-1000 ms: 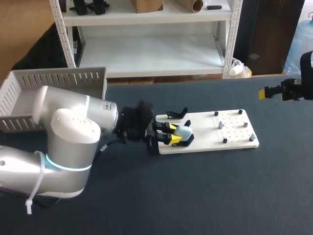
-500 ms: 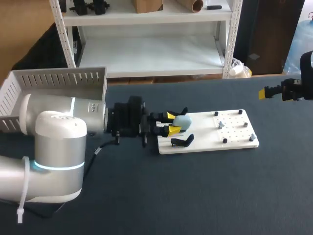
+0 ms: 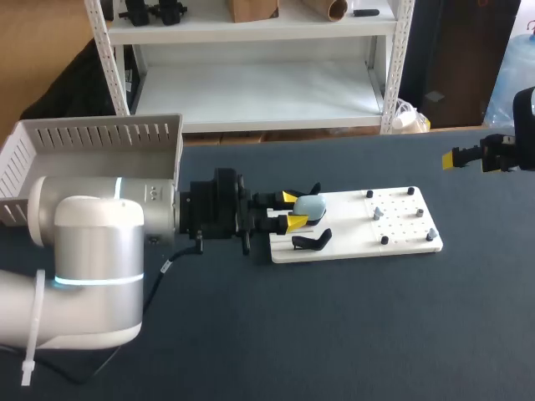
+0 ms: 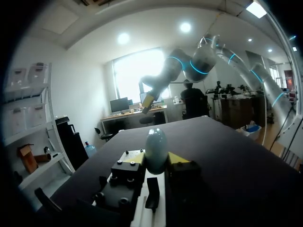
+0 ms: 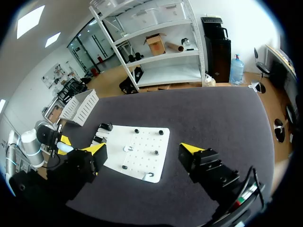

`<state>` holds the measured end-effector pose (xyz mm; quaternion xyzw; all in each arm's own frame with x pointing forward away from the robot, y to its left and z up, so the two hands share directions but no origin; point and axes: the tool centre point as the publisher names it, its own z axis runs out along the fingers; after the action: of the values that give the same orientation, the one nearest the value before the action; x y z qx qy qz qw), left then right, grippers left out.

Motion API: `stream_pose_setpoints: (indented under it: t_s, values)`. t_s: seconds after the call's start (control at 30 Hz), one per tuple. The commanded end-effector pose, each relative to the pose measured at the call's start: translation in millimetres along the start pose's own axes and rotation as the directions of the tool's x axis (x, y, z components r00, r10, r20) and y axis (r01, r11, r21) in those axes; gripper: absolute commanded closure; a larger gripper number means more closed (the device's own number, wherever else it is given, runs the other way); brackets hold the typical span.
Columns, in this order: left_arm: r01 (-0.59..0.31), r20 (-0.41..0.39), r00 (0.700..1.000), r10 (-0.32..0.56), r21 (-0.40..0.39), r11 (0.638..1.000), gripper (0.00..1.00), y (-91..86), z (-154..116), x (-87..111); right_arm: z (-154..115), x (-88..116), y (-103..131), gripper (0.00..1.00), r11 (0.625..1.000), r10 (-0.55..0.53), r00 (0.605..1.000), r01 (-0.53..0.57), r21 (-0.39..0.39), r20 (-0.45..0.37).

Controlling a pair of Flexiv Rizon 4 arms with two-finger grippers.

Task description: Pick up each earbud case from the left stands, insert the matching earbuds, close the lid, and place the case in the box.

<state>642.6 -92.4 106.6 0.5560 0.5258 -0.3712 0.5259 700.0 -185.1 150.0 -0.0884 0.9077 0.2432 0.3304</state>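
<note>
My left gripper (image 3: 292, 210) is shut on a pale blue egg-shaped earbud case (image 3: 311, 206), holding it just above the left end of the white board (image 3: 401, 238). In the left wrist view the case (image 4: 155, 149) stands upright between the yellow fingertips (image 4: 134, 156). Two black stands sit empty on the board, one on the near side (image 3: 311, 241) and one at the far edge (image 3: 306, 191). Small pale earbuds (image 3: 378, 212) lie among black pegs on the board's right half. My right gripper (image 3: 468, 156) hangs open, high over the table's far right.
A white slatted box (image 3: 100, 135) stands at the back left of the dark table, behind my left arm. In the right wrist view the board (image 5: 154, 163) shows between my right gripper's fingers, with the box (image 5: 81, 106) beyond it.
My left gripper has lifted the blue case off the near black stand and carried it a little toward the far side, its wrist turning. The right arm has kept still.
</note>
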Motion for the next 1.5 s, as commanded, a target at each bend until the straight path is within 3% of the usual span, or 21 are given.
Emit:
stream_pose_setpoints:
  t_s: [0.03, 0.33, 0.53, 0.73, 0.93, 1.17, 1.5]
  values:
    - [-0.002, 0.002, 1.000, 0.002, -0.010, 1.000, 1.00, -1.6, 0.7, 0.8, 0.0, 0.0, 0.0, 0.00, 1.000, 0.000, 1.000, 0.000, 0.000, 0.000]
    - [-0.002, 0.002, 1.000, 0.002, -0.010, 1.000, 1.00, -1.6, 0.7, 0.8, -3.2, -1.2, 8.3, 0.00, 1.000, -0.021, 1.000, 0.022, -0.017, 0.013]
    - [0.003, 0.074, 0.997, -0.005, 0.035, 0.999, 1.00, 5.1, 18.4, 7.5, -33.8, 7.5, 21.3, 0.00, 0.992, -0.126, 0.991, 0.126, 0.003, 0.048]
    - [-0.011, 0.108, 0.994, 0.002, 0.083, 0.996, 1.00, 13.5, 37.2, 9.6, -64.3, 33.7, 34.6, 0.00, 0.980, -0.196, 0.979, 0.197, -0.003, 0.052]
    - [-0.013, 0.117, 0.993, -0.001, 0.113, 0.994, 1.00, 17.4, 42.8, 9.5, -79.6, 75.7, 72.1, 0.00, 0.949, -0.313, 0.949, 0.314, -0.035, 0.039]
    - [0.019, 0.125, 0.992, -0.036, 0.135, 0.991, 1.00, 13.1, 41.6, 7.6, -76.9, 97.6, 102.5, 0.00, 0.925, -0.371, 0.928, 0.372, -0.077, 0.032]
    - [0.058, 0.153, 0.985, -0.080, 0.143, 0.988, 1.00, -1.9, 41.7, 4.0, -63.0, 104.0, 121.0, 0.00, 0.915, -0.398, 0.917, 0.398, -0.061, 0.011]
